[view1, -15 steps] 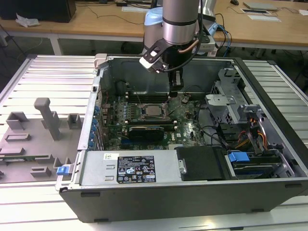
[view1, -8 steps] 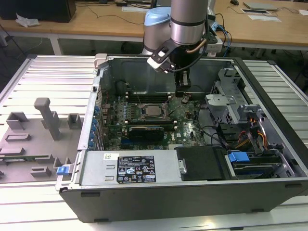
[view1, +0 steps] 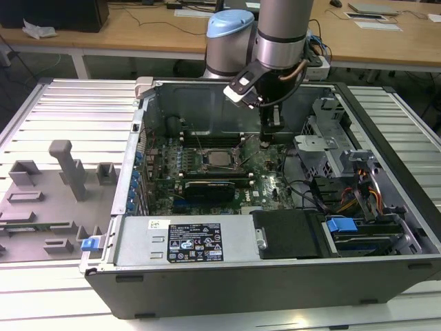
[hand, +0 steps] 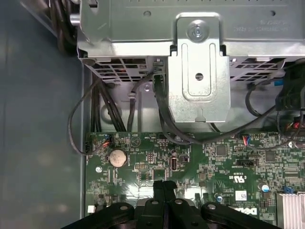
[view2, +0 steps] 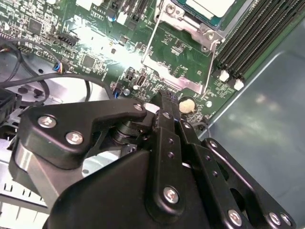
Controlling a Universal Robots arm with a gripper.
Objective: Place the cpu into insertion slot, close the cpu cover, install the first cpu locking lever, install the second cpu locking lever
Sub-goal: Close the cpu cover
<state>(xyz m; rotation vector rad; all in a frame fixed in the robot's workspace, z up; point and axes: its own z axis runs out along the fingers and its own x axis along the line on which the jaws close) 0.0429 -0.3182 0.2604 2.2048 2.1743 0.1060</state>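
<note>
The cpu (view1: 220, 158) (view2: 209, 5), a pale silvery square, lies in the insertion slot (view1: 206, 167) (view2: 183, 21) on the green board inside the open case. The cpu cover (view1: 248, 141) (view2: 174, 78), a thin metal frame with a window, looks tilted up from the slot on the side facing the gripper. My gripper (view1: 270, 131) (view2: 164, 100) (hand: 164, 187) hangs just beyond that raised edge, low over the board. Its black fingers (hand: 158, 191) are pressed together and hold nothing. I cannot make out the locking levers apart from the frame's thin wires.
A metal drive cage (view1: 320, 148) (hand: 198, 71) with black cables stands close beside the gripper. A coin cell (view2: 186, 105) (hand: 117, 156) sits by the fingertips. Long memory slots (view2: 248, 38) flank the socket. A graphics card (view1: 207, 187) and power supply (view1: 186, 241) lie nearer the case front.
</note>
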